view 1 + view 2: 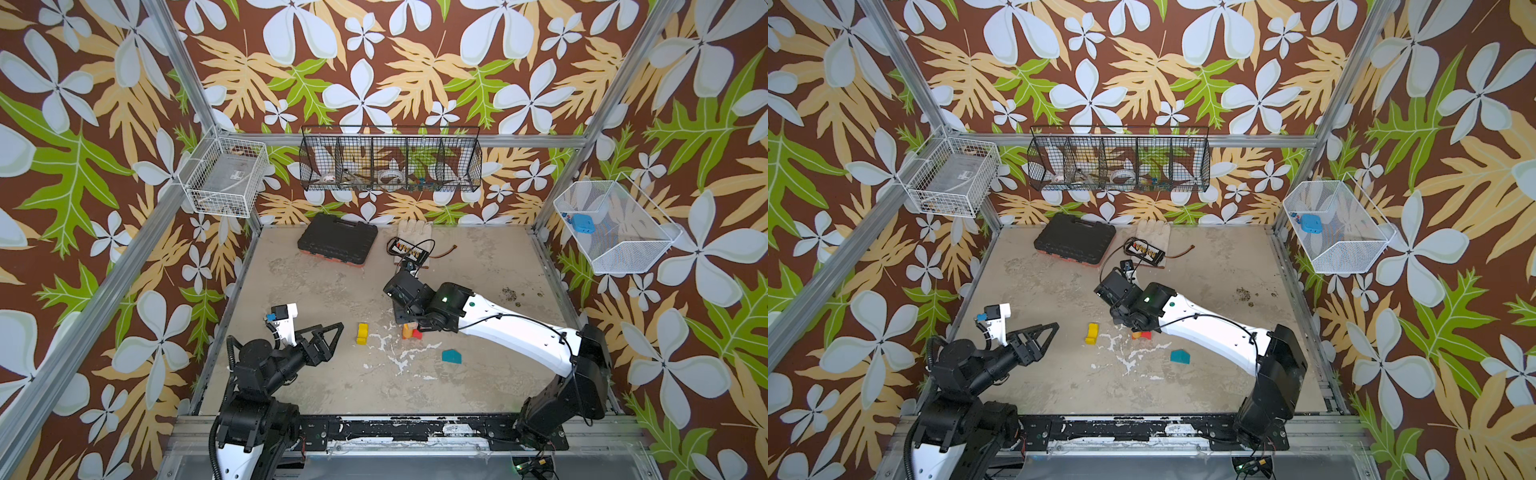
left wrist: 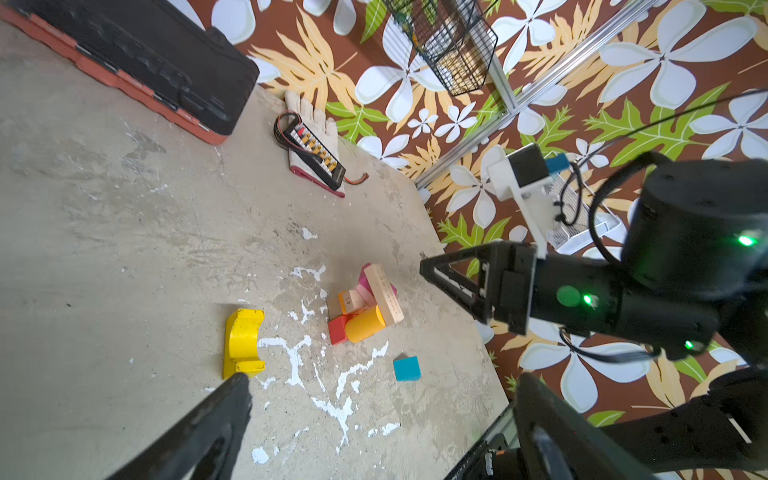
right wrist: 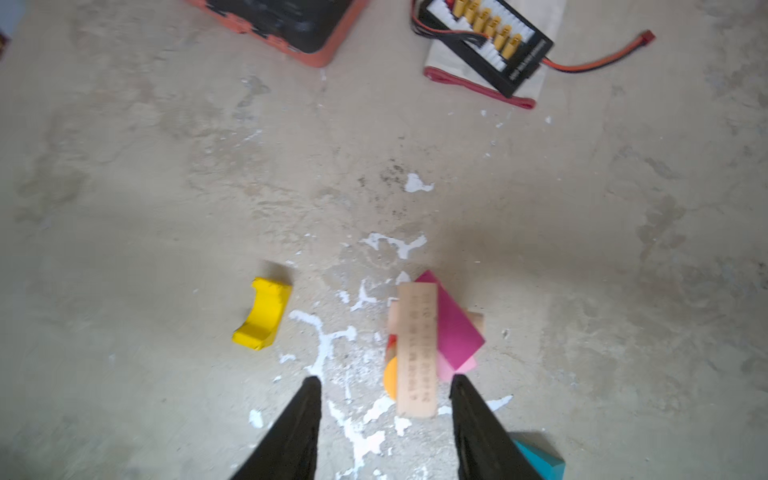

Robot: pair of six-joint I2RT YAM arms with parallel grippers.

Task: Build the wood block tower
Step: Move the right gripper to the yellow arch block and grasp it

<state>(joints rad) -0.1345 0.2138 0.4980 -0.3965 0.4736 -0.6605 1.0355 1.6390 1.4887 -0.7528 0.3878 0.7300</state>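
Note:
The tower (image 2: 365, 303) is a low pile: red block (image 2: 337, 328) and orange cylinder (image 2: 365, 323) at the base, pink and magenta blocks above, and a plain wood bar (image 3: 417, 353) on top. My right gripper (image 3: 384, 386) hangs above it, open, its fingertips astride the bar's near end without touching it. In both top views the right arm hides most of the tower (image 1: 411, 331). A yellow arch (image 1: 362, 333) lies alone to its left, and a teal pentagon block (image 1: 452, 356) lies nearer the front. My left gripper (image 2: 382, 388) is open and empty, left of the arch.
A black tool case (image 1: 337, 243) and a glove with a connector board (image 1: 411, 247) lie at the back of the table. Wire baskets (image 1: 390, 160) hang on the walls. White flaked patches mark the table around the blocks.

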